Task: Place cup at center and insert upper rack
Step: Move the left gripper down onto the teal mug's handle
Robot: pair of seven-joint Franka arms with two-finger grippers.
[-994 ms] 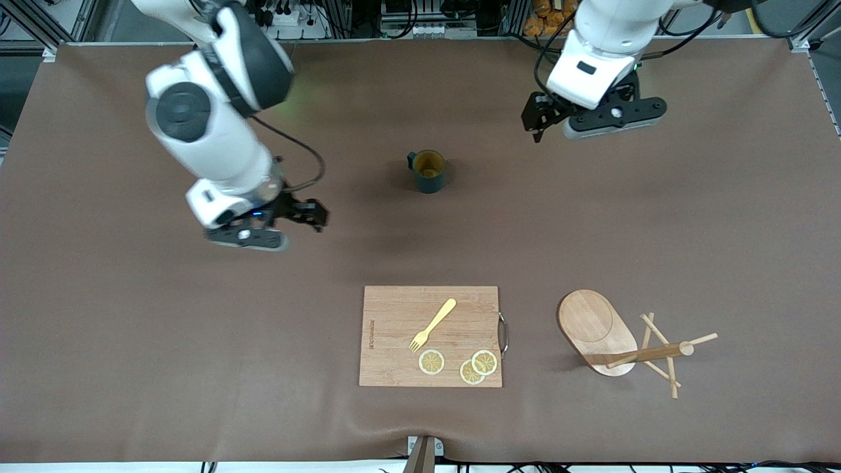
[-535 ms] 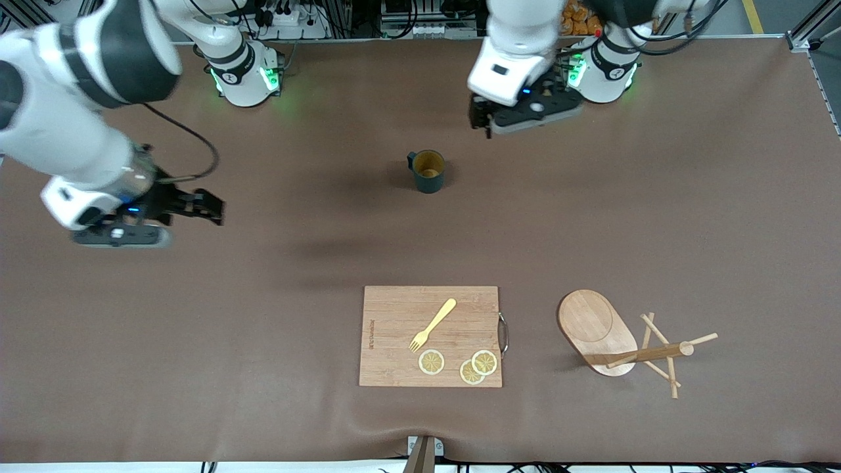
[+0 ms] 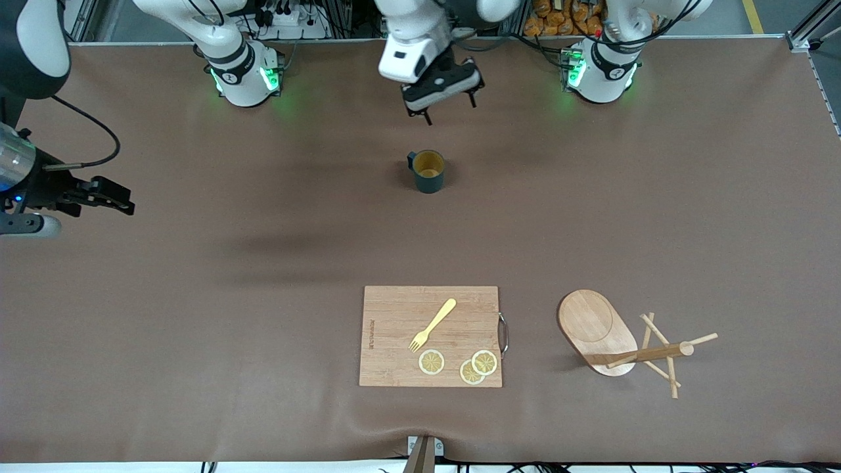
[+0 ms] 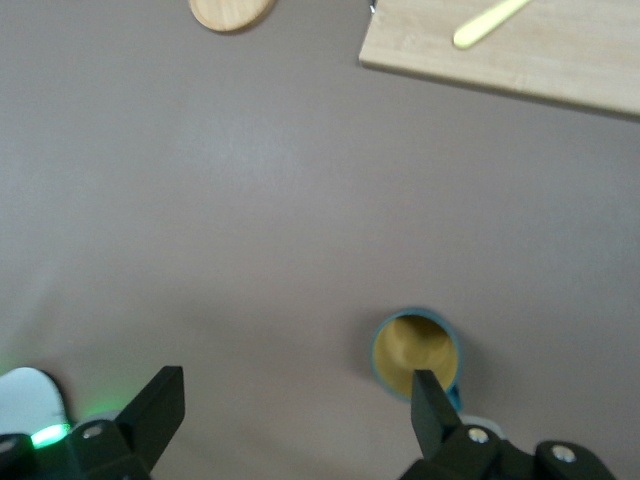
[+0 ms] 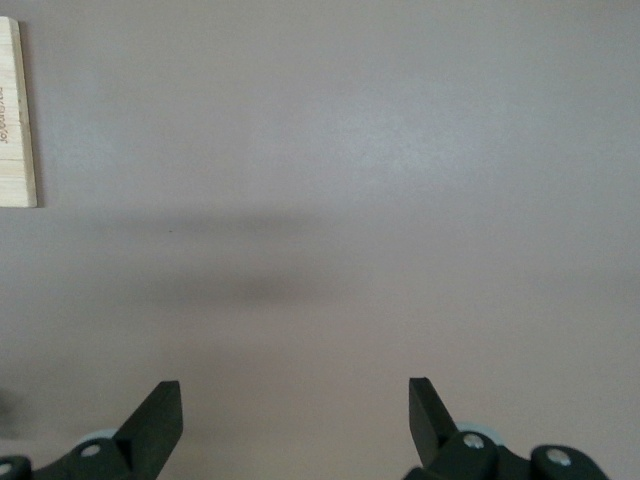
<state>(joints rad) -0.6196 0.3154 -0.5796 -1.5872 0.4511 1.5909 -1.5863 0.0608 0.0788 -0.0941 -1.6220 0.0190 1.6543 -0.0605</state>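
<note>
- The left gripper (image 3: 448, 110) hangs in the air between the two arm bases, fingers (image 4: 160, 405) spread wide, nothing between them.
- The right gripper (image 3: 121, 200) hovers at its own table end, jaws open and empty.

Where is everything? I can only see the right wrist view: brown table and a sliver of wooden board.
Observer: The cup stands upright mid-table, farther from the front camera than that cutting board.
Operator: Is anything holding it?
Observer: No. The left gripper hangs open over the table beside the cup, not touching it.
Operator: And the rack, and my own gripper?
Observer: The upper rack stands upright beside the cutting board, toward the left arm's end. Your right gripper is open over the right arm's end of the table, holding nothing.
</note>
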